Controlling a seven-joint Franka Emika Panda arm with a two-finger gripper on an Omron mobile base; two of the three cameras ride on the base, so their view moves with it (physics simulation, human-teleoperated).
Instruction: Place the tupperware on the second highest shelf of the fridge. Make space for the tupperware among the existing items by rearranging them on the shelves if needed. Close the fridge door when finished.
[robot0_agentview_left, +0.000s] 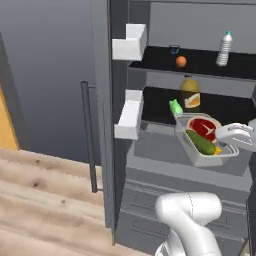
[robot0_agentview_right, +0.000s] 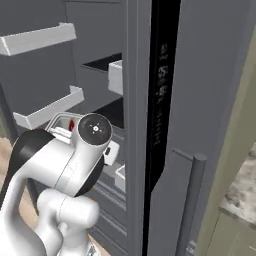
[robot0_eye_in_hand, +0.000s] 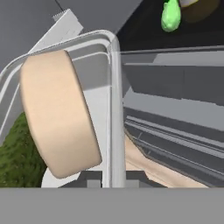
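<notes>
The fingers (robot0_eye_in_hand: 107, 181) are pinched shut on the near wall of the tupperware (robot0_agentview_left: 205, 140), gripping it by the rim alone while the tub hangs in the air in front of the open fridge (robot0_agentview_left: 200, 100), just outside the front edge of the second highest shelf (robot0_agentview_left: 200, 102) and a little below it. Held by one thin wall, the loaded tub could pivot or slip in the pinch, and the meat slice (robot0_agentview_left: 204, 126) and cucumber (robot0_agentview_left: 201, 142) could slide toward the low end if it tilts further. The shelf ahead already carries a green vegetable (robot0_agentview_left: 175, 106) near its front edge and a yellow bottle with an orange label (robot0_agentview_left: 190, 93) behind it; in my judgement, pushing the tub straight in risks knocking one of them over or shoving it back, and the tub's far rim could catch on the grey shelf lip if it is not lifted first. The pale door bins (robot0_agentview_left: 131, 114) on the open fridge door (robot0_agentview_left: 102, 115) sit close on the left and leave little swing room. In the hand view the fingertips themselves are barely visible beneath the rim, a beige round slice (robot0_eye_in_hand: 59, 116) blocks much of the tub, and the right base view has the robot's own arm covering most of the tub.
</notes>
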